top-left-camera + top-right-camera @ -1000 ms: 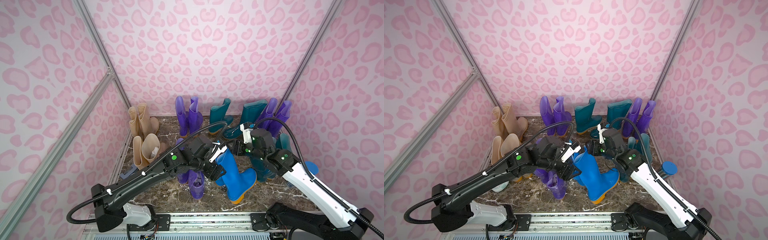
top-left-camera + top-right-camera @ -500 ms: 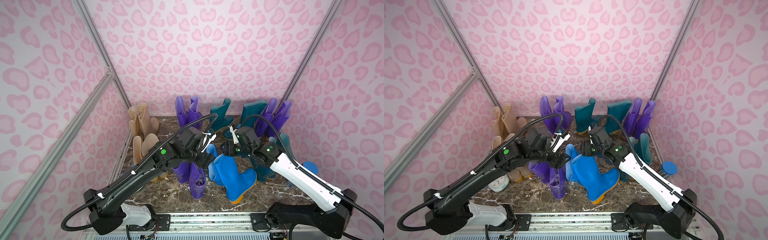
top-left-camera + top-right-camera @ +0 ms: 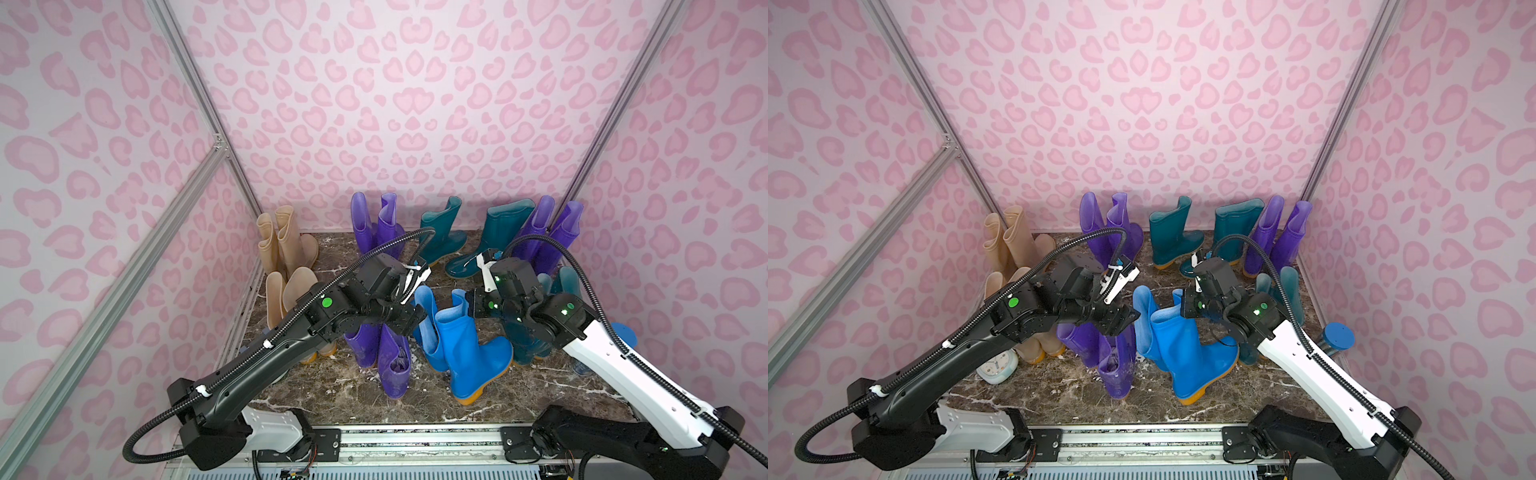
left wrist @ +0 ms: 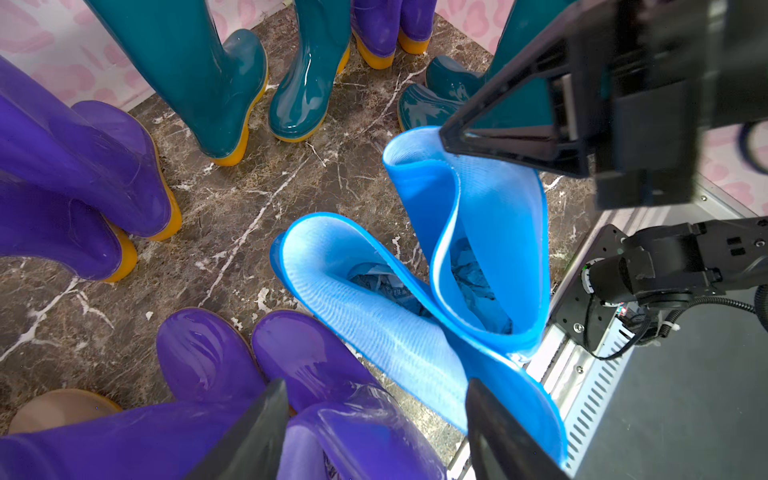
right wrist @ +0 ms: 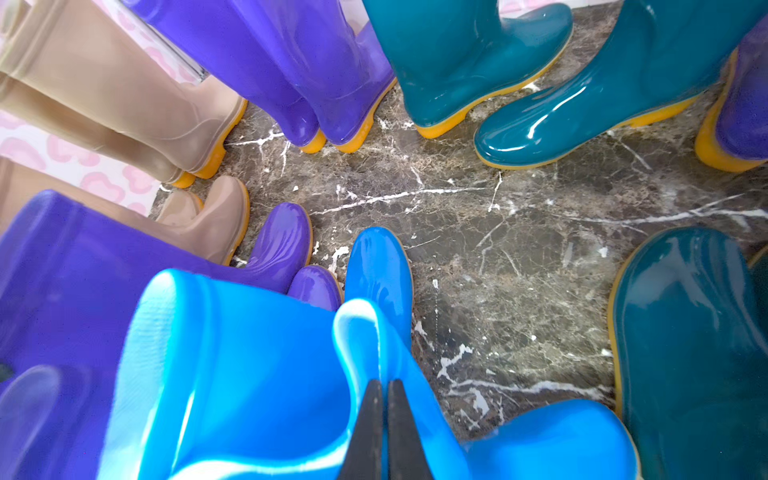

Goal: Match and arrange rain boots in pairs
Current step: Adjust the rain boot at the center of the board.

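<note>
We see the right jaws pinched shut on the cuff of a blue boot (image 3: 465, 353); the left jaws stand open, empty, over a purple boot (image 4: 361, 436).

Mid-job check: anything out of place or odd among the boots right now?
A small alarm clock sits beside the front beige boots, a non-boot item there. The two blue boots stand together but toe in different directions.

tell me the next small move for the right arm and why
Probably lift the held blue boot slightly and turn it: the right gripper has its jaws seemingly shut on that boot's cuff, and its toe points a different way from the other blue boot beside it.
</note>
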